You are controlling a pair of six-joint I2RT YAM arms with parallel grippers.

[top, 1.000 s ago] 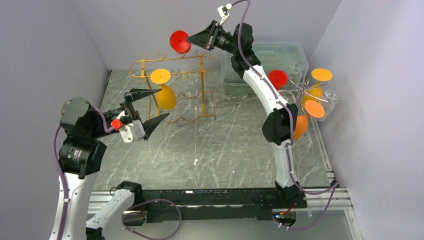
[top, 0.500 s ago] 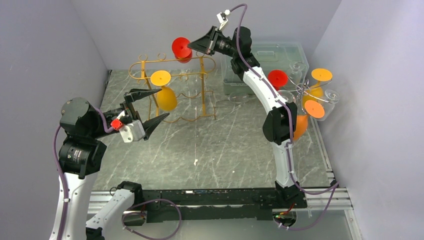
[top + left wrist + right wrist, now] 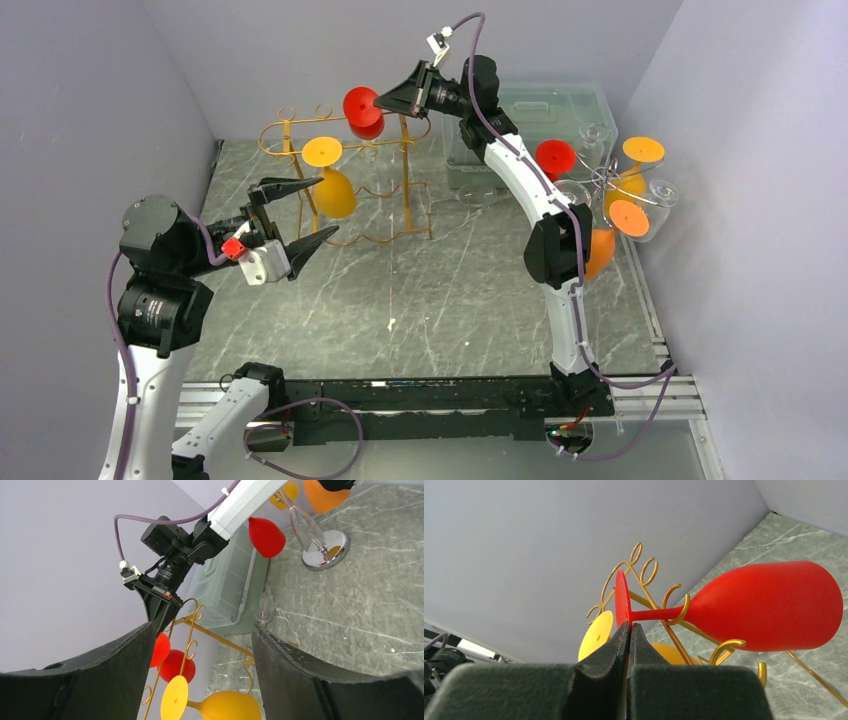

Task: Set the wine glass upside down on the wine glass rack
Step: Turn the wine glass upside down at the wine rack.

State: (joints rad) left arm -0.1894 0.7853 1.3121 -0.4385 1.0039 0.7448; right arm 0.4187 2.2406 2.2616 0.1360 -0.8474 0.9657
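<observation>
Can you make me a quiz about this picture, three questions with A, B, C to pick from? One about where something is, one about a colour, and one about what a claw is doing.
1. Where is the red wine glass that the right gripper holds?
A. in a sink
B. at the gold rack, stem in a hook
C. on a shelf

2. What colour is the other glass on the gold rack?
A. yellow
B. blue
C. green

3. How is the left gripper?
A. open and empty
B. shut on a glass
C. shut on the rack

Answers: 1 B, its stem sits in a gold hook; 2 A, the yellow glass hangs there foot up; 3 A, its fingers stand apart with nothing between them.
</observation>
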